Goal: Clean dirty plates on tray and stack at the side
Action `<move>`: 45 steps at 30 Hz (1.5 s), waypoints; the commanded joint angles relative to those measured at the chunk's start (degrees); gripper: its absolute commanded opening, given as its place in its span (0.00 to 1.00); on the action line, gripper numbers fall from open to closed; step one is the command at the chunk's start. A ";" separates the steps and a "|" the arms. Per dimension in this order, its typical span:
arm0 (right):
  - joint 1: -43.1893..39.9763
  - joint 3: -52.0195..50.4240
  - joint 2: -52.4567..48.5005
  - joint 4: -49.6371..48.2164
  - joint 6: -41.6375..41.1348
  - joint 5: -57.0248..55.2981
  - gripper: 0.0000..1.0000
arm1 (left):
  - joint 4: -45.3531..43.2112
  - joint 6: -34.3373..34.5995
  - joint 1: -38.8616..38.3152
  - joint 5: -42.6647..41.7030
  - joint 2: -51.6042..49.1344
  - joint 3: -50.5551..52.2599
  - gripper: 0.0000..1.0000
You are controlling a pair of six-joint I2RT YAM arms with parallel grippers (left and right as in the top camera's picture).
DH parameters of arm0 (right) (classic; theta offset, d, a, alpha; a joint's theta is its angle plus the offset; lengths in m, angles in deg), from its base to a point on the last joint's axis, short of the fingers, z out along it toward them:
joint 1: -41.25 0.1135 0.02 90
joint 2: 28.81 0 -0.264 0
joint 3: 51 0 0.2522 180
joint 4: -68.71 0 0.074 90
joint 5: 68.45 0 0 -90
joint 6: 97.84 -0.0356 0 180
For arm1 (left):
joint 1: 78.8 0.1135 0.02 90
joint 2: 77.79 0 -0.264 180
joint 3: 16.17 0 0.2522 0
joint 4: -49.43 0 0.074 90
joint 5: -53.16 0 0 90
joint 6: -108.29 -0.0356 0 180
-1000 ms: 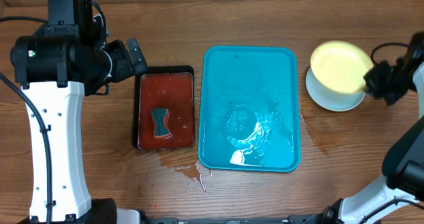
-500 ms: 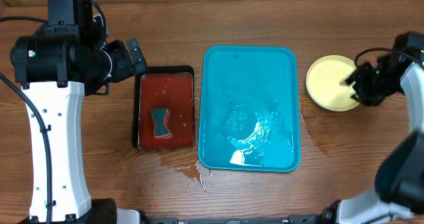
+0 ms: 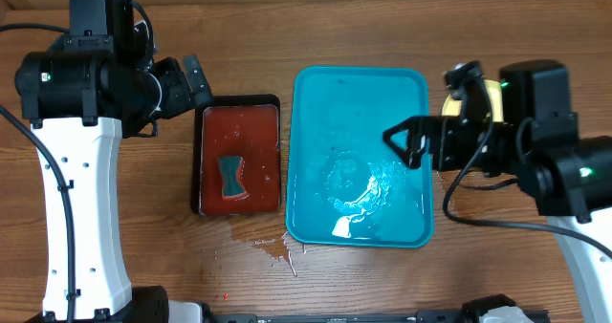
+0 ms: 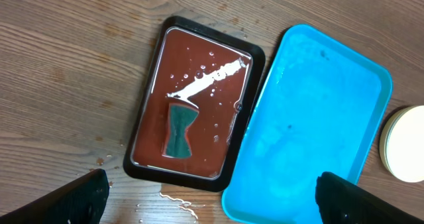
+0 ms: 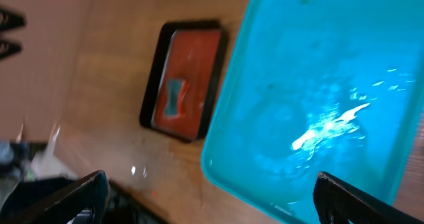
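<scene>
Right jaws apart above glossy tray (image 3: 325, 103)

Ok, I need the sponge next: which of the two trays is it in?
The smaller dark red tray with the black rim, left of the turquoise tray. The sponge lies in it; the turquoise one holds only water.

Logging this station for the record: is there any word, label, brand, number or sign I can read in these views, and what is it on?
No text can be read in any view.
No print shows on the turquoise tray, the dark red tray, the sponge in it, the stacked plates, the left arm or the right arm.
The right wrist view is too blurred to settle fine marks.
</scene>
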 commanded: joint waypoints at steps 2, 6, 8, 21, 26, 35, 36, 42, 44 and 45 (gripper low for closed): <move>1.01 0.28 0.94 0.55 1.38 -1.53 1.00 | -0.09 -1.07 0.13 0.37 0.13 -0.74 1.00; 1.07 -0.07 4.33 -2.62 1.81 -9.66 1.00 | -0.09 -1.07 0.13 0.37 0.13 -0.74 1.00; 1.44 -1.53 7.72 -7.17 1.81 -14.93 1.00 | -0.09 -1.07 0.13 0.37 0.13 -0.74 1.00; -6.10 -42.42 44.19 -44.11 7.69 -19.12 1.00 | -0.09 -1.05 0.13 0.37 0.13 -0.74 1.00; -8.46 -56.83 57.83 -45.03 7.69 -18.29 1.00 | -0.09 -1.05 0.13 0.37 0.13 -0.74 1.00; -8.41 -74.95 69.99 -54.64 7.30 -18.25 1.00 | -0.09 -1.05 0.13 0.37 0.13 -0.74 1.00; -8.33 -76.39 69.94 -56.52 7.26 -18.27 1.00 | -0.09 -1.05 0.13 0.37 0.13 -0.74 1.00; -8.24 -84.11 69.96 -70.62 7.34 -18.38 1.00 | -0.09 -1.05 0.13 0.37 0.13 -0.74 1.00; -8.20 -83.84 69.96 -70.31 7.34 -18.67 1.00 | -0.09 -1.05 0.13 0.37 0.13 -0.74 1.00; -8.11 -83.82 69.96 -70.29 7.32 -18.47 1.00 | -0.09 -1.07 0.13 0.37 0.13 -0.74 1.00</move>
